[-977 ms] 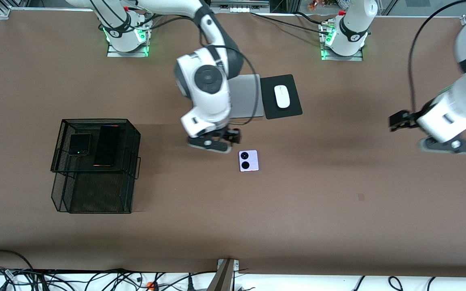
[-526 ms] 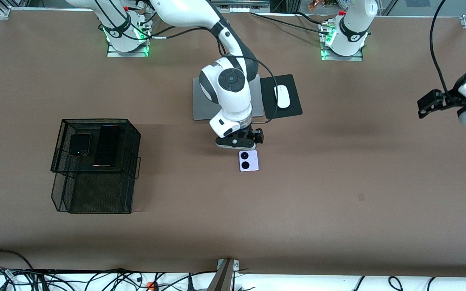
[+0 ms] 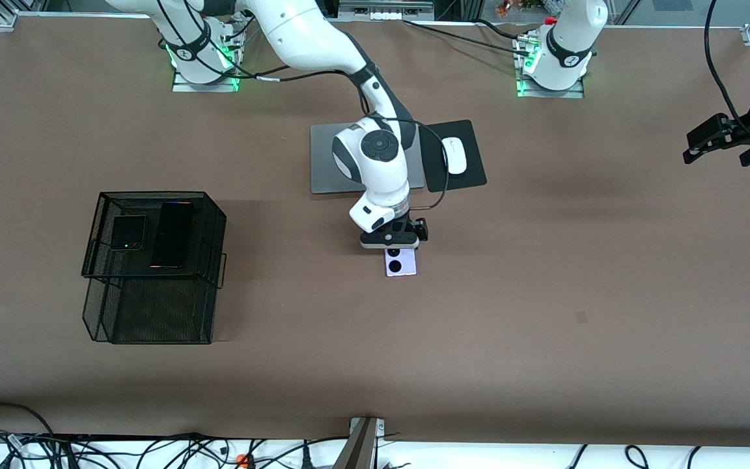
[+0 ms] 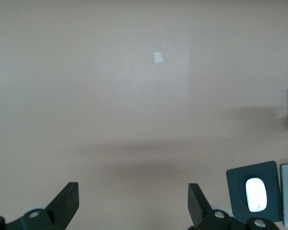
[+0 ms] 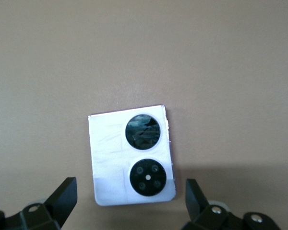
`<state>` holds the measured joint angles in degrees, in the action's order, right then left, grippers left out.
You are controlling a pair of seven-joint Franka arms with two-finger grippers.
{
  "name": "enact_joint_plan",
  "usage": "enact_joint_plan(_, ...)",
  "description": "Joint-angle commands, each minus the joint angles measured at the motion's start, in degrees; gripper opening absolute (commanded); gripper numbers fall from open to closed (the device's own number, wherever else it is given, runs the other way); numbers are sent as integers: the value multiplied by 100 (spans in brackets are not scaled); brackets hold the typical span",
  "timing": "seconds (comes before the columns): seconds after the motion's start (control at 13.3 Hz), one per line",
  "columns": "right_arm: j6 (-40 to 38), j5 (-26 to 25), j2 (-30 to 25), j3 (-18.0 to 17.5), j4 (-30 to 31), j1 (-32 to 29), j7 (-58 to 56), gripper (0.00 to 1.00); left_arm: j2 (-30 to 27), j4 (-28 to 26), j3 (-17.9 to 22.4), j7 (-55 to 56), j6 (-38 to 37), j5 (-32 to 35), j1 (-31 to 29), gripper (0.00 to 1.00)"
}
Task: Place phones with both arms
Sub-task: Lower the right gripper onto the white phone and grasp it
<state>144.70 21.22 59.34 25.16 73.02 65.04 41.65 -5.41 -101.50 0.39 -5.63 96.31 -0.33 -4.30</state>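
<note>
No words, numbers or brand names can be read anywhere in these views. The lilac-white phone (image 5: 131,161) shows only its two black circles, with no logo or letters on its back. The mouse (image 3: 454,155) has a small dark mark on its top, but it is too small to read. Each robot base (image 3: 560,57) carries a small round sign on its black band, and this sign also cannot be read. The two black phones (image 3: 129,233) in the wire basket (image 3: 153,329) show no text; one has only a small green light point.
</note>
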Motion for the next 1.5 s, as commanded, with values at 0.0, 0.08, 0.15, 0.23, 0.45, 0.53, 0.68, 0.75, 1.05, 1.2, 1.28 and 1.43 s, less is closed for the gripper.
enact_joint_plan(0.0, 111, -91, 166, -11, -183, 8, 202, 100, 277, 454, 41, -131, -261, -107, 61, 100)
enact_joint_plan(0.08, 119, -100, 192, -11, -183, 17, 412, 100, 338, 534, 32, -131, -279, -107, 61, 100)
enact_joint_plan(0.15, 172, -100, 218, -11, -192, 43, 458, 100, 391, 570, 23, -131, -279, -107, 61, 100)
enact_joint_plan(0.23, 181, -109, 227, -11, -183, 61, 467, 100, 401, 588, 23, -131, -297, -107, 52, 100)
enact_joint_plan(0.45, 198, -161, 271, -3, -192, 70, 458, 100, 436, 640, 49, -131, -350, -107, 35, 100)
enact_joint_plan(0.53, 233, -205, 280, -11, -192, 70, 458, 100, 444, 641, 32, -131, -341, -107, 43, 100)
enact_joint_plan(0.68, 278, -241, 324, -3, -183, 70, 441, 98, 444, 641, 23, -131, -350, -107, 43, 100)
enact_joint_plan(0.75, 278, -310, 324, 6, -183, 70, 423, 94, 445, 641, 14, -131, -350, -107, 43, 100)
enact_joint_plan(1.05, 243, -645, 306, 24, -183, 70, 441, 56, 436, 641, 14, -140, -350, -107, 43, 100)
enact_joint_plan(1.2, 199, -741, 271, 50, -183, 70, 423, 42, 445, 641, 14, -140, -358, -107, 43, 100)
enact_joint_plan(1.28, 129, -742, 254, 76, -192, 70, 423, 41, 436, 641, 32, -140, -359, -107, 35, 100)
enact_joint_plan(1.43, -204, -742, 158, 190, -227, 70, 406, 39, 436, 641, 49, -149, -359, -107, 35, 100)
